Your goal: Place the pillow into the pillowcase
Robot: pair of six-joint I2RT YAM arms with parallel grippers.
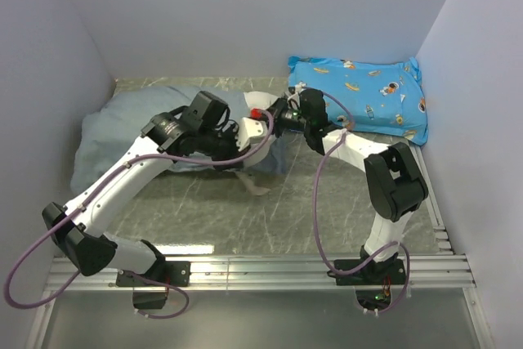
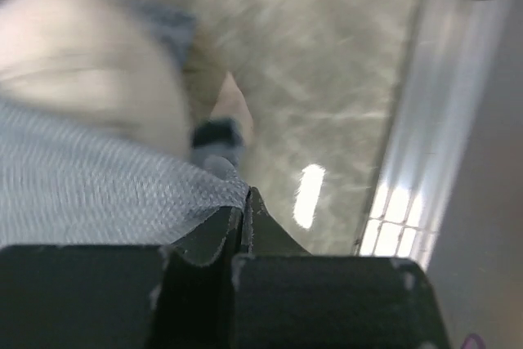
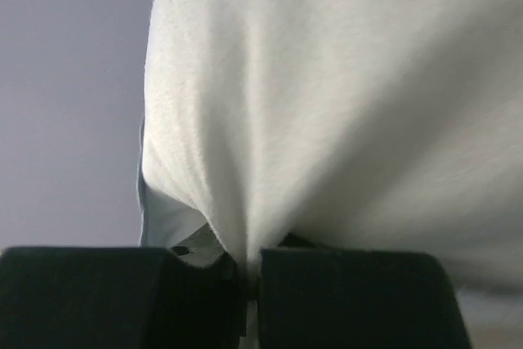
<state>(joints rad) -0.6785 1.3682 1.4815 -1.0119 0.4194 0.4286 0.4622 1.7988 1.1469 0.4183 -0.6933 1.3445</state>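
**Item 1. Pillowcase**: large limp fabric sleeve with its dusty grey-blue face up. It lies crumpled at 9 to 10 o'clock on the table, against the left wall, and its open end reaches toward the middle. Up close the weave is coarse.

**Item 2. Pillow**: plain white, puffy, no print. In the overhead view only a small part shows, at 12 o'clock of the table's middle, at the pillowcase's right-hand end and between the two grippers. The rest is hidden by cloth and arms, so how far it sits inside cannot be told.

**Item 3. Left gripper**: black fingers pressed together with no gap, the hem of the grey-blue pillowcase pinched at their tips. The wrist view is motion-blurred.

**Item 4. Right gripper**: black fingers closed narrow on a gathered fold of the white pillow, which fills the wrist view. A sliver of pale blue cloth shows at 10 o'clock of the pinch.

**Item 5. Cushion**: bright blue, rectangular, cartoon-printed. It lies at 1 to 2 o'clock in the far right corner, apart from both grippers.

**Item 6. Table**: grey-green marble-patterned top, with a ribbed aluminium rail at 6 o'clock that carries both arm bases.

**Item 7. Cloth corner**: small, pale and pointed, lying on the table just toward 6 o'clock from the grippers. Which piece it belongs to cannot be told.
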